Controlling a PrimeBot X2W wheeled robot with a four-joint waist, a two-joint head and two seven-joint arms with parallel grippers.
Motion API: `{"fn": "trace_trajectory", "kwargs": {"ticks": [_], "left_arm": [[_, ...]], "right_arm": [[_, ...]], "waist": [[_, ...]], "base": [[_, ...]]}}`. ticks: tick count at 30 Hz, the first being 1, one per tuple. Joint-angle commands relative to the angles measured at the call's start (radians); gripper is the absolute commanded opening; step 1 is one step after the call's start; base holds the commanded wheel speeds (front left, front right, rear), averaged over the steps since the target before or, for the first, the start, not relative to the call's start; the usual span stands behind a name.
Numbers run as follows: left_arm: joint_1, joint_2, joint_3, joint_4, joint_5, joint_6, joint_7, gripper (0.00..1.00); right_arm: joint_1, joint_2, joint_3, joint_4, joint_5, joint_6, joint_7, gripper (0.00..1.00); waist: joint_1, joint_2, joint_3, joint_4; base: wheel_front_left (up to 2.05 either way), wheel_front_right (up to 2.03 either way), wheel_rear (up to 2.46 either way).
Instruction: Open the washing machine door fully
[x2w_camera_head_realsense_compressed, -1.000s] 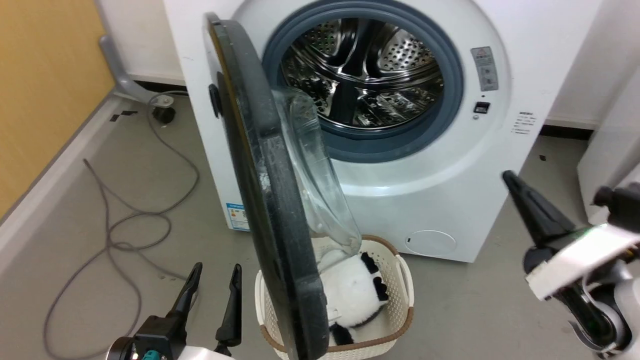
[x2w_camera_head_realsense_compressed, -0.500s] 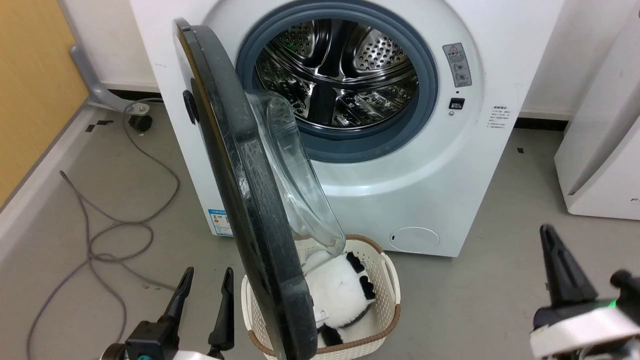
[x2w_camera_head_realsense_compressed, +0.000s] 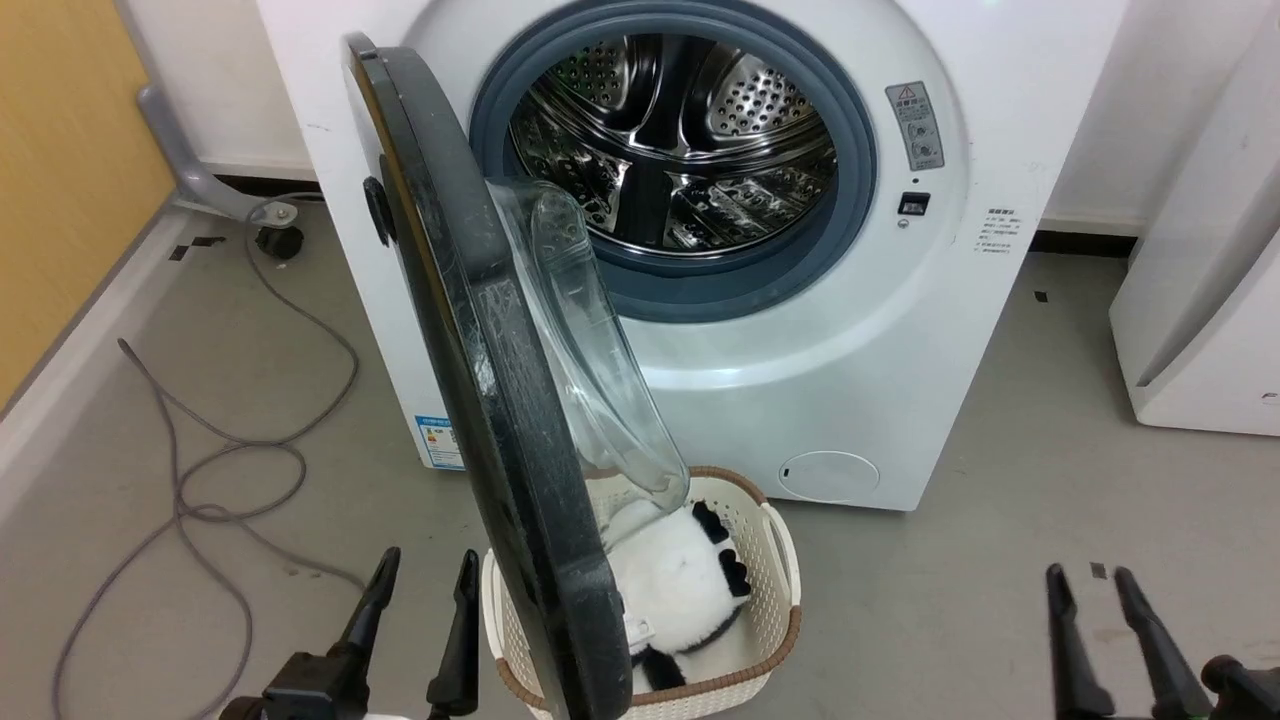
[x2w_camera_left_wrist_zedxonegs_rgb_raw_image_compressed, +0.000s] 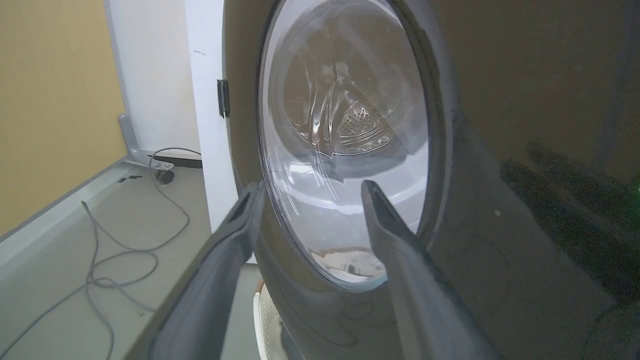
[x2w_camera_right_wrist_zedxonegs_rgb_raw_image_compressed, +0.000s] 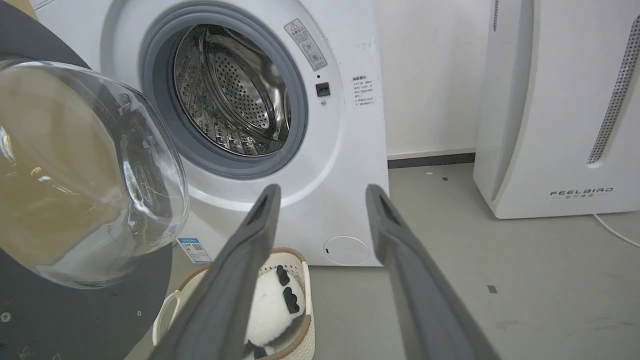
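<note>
Grey flooring (x2w_camera_head_realsense_compressed: 960, 600), smooth and lightly scuffed, ran back to white walls (x2w_camera_head_realsense_compressed: 1120, 120) with a dark skirting strip (x2w_camera_head_realsense_compressed: 1085, 243) along their foot. On the left a yellow-brown panel (x2w_camera_head_realsense_compressed: 70, 150) rose above a pale grey kerb (x2w_camera_head_realsense_compressed: 90, 340), and a thin grey cable (x2w_camera_head_realsense_compressed: 180, 500) looped loosely over the floor beside it.

Against the back wall stood the white washer (x2w_camera_head_realsense_compressed: 900, 330), its steel drum (x2w_camera_head_realsense_compressed: 670, 140) bare inside a blue-grey gasket (x2w_camera_head_realsense_compressed: 850, 200). The door (x2w_camera_head_realsense_compressed: 520, 480) was swung out on its hinge at the washer's left side, nearly edge-on to the robot. Its clear glass bowl (x2w_camera_head_realsense_compressed: 590, 380) bulged to the right, and the drum mouth was wholly uncovered.

Under the door's lower rim a cream basket (x2w_camera_head_realsense_compressed: 785, 560) sat on the floor, just in front of the washer, with a black-and-white plush toy (x2w_camera_head_realsense_compressed: 680, 590) in it. A tall white appliance (x2w_camera_head_realsense_compressed: 1200, 300) stood to the right, apart from the washer.

The left gripper (x2w_camera_head_realsense_compressed: 430, 553) hung low just left of the door's edge, its jaws spread and holding nothing. Seen from its wrist, the fingers pointed at the door's glossy outer face. The right gripper (x2w_camera_head_realsense_compressed: 1087, 572) hung low at the far right over bare floor, well apart from the door, its jaws parted and empty too.
</note>
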Motion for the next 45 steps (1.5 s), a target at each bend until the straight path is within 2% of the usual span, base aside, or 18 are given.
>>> {"fn": "trace_trajectory", "kwargs": {"ticks": [1,19,20,24,32,38,45], "left_arm": [[0.018,0.002,-0.001,0.005,0.003,-0.007,-0.005,1.00],[0.016,0.002,0.000,-0.013,0.011,-0.021,-0.005,1.00],[0.012,0.002,0.009,-0.045,0.005,-0.021,-0.005,0.00],[0.001,0.002,0.031,-0.123,-0.012,-0.013,-0.005,0.00],[-0.079,0.002,0.059,-0.361,-0.012,0.020,-0.005,0.00],[-0.167,0.002,0.027,-0.502,-0.014,0.045,-0.005,0.00],[-0.207,0.002,-0.060,-0.541,-0.011,0.047,-0.005,0.00]], "right_arm": [[0.016,0.011,-0.007,0.011,-0.003,0.001,-0.009,1.00],[-0.002,0.027,-0.032,0.082,-0.018,0.001,-0.038,1.00],[-0.004,0.028,-0.033,0.085,-0.016,0.001,-0.039,1.00],[-0.005,0.028,-0.032,0.091,-0.016,0.001,-0.040,1.00],[-0.009,0.028,-0.028,0.105,-0.009,0.001,-0.041,1.00],[-0.015,0.026,-0.025,0.111,-0.005,0.001,-0.041,1.00],[-0.019,0.025,-0.019,0.100,-0.006,0.001,-0.041,1.00]], "waist": [[0.0000,0.0000,-0.001,-0.002],[0.0000,0.0000,-0.011,-0.001],[0.0000,0.0000,-0.013,0.002],[0.0000,0.0000,-0.015,0.005],[0.0000,0.0000,-0.015,0.012],[0.0000,0.0000,-0.016,0.009],[0.0000,0.0000,-0.016,0.000]], "base": [[0.00,0.00,0.00],[0.00,0.00,0.00],[0.00,0.00,0.00],[0.00,0.00,0.00],[0.00,0.00,0.00],[0.00,0.00,0.00],[0.00,0.00,0.00]]}}
